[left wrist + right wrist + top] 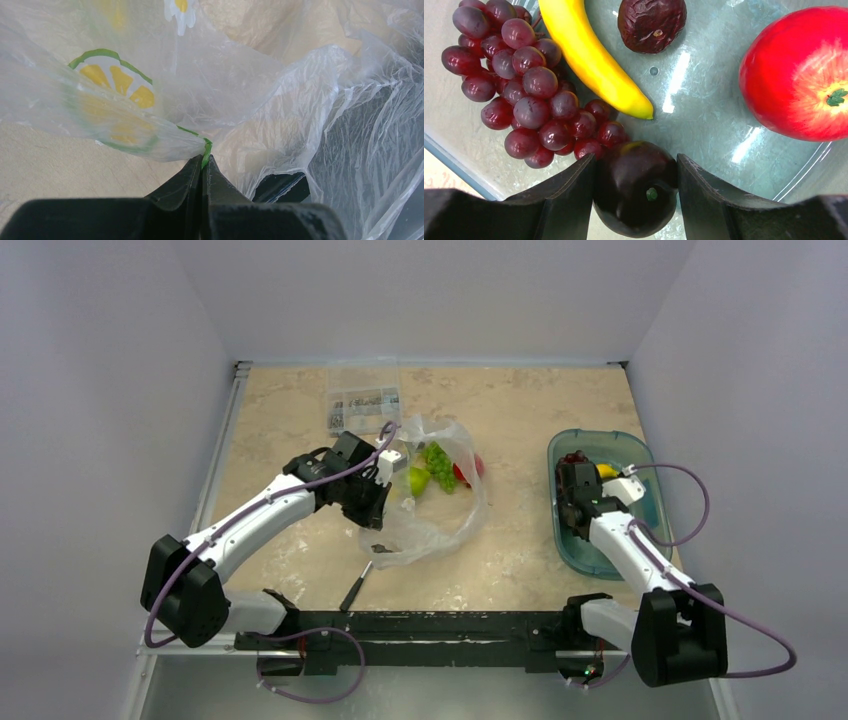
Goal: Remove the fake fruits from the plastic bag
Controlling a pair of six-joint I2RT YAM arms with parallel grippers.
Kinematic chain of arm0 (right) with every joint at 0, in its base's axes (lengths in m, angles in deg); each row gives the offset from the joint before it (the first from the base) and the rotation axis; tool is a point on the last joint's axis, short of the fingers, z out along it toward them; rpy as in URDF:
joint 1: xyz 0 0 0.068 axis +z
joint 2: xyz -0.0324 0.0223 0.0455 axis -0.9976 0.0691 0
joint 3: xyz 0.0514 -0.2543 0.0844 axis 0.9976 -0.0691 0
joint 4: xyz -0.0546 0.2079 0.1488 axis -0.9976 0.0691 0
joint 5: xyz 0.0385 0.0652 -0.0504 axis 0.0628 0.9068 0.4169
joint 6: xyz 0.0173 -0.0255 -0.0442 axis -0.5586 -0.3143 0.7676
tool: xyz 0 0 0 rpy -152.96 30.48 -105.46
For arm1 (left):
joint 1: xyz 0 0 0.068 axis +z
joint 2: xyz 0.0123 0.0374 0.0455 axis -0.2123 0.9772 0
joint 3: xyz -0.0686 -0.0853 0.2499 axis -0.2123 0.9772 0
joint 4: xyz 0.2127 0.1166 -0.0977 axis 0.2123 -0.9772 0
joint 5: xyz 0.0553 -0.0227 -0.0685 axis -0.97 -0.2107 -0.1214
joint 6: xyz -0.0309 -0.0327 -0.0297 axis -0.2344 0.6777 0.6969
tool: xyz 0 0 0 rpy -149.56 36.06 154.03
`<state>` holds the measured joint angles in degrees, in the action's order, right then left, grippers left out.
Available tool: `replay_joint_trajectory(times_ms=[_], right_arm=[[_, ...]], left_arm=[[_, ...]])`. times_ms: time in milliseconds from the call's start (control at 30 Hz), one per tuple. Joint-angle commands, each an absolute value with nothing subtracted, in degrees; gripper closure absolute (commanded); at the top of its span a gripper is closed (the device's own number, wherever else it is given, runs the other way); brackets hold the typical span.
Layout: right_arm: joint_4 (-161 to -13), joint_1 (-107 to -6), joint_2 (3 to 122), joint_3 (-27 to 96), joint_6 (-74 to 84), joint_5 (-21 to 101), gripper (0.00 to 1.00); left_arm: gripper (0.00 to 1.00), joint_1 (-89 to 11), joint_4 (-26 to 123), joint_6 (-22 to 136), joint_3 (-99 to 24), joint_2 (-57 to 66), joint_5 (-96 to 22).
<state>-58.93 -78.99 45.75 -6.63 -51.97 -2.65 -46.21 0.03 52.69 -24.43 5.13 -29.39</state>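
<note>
Your left gripper (204,167) pinches the plastic bag (280,95) shut-jawed; your right gripper (636,167) releases a dark plum (634,192) in the teal tub (704,125). Next, finish releasing it there.

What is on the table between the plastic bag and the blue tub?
Nothing: the top view shows bare table between the bag and the tub.

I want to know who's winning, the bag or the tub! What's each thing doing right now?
Bag: crumpled, edge pinched in left jaws.
Green grapes: inside bag.
Plum: between opening right jaws, at tub.
Tub: open, holding fruit.
Banana: lying in tub.
Purple grapes: lying in tub.
Red apple: lying in tub.
Left jaws: shut on bag.
Right jaws: opening around plum.
</note>
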Motion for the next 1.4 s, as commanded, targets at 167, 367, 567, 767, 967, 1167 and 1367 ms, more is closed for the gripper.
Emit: replay_joint_trajectory(times_ms=[167,367,567,767,967,1167,1367], right_arm=[[-60.4,-79.3,40.6,-5.0,-45.5,-3.7,0.19],[-64.1,-79.2,36.7,-3.2,-38.1,-0.2,0.13],[-76.8,-75.7,31.1,-2.6,-26.3,14.1,0.12],[-87.8,-61.0,30.4,-0.7,-18.5,18.7,0.14],[-100.6,-51.1,30.9,-2.0,-14.3,30.3,0.15],[-106.4,-45.2,32.6,-1.2,-11.9,39.8,0.29],[-110.3,-39.3,40.9,-0.6,-12.7,40.9,0.60]], left_arm=[[1.00,-46.7,0.3,52.0,-26.4,3.8,-29.3],[1.00,-46.7,0.4,52.0,-26.3,3.7,-29.6],[1.00,-46.7,0.5,52.0,-26.4,3.9,-29.4],[1.00,-46.7,0.5,52.1,-26.5,4.5,-29.7],[1.00,-46.7,0.4,51.9,-26.5,4.7,-29.9],[1.00,-46.7,0.3,51.8,-26.7,5.0,-29.8],[1.00,-46.7,0.4,51.8,-26.7,5.2,-30.1]])
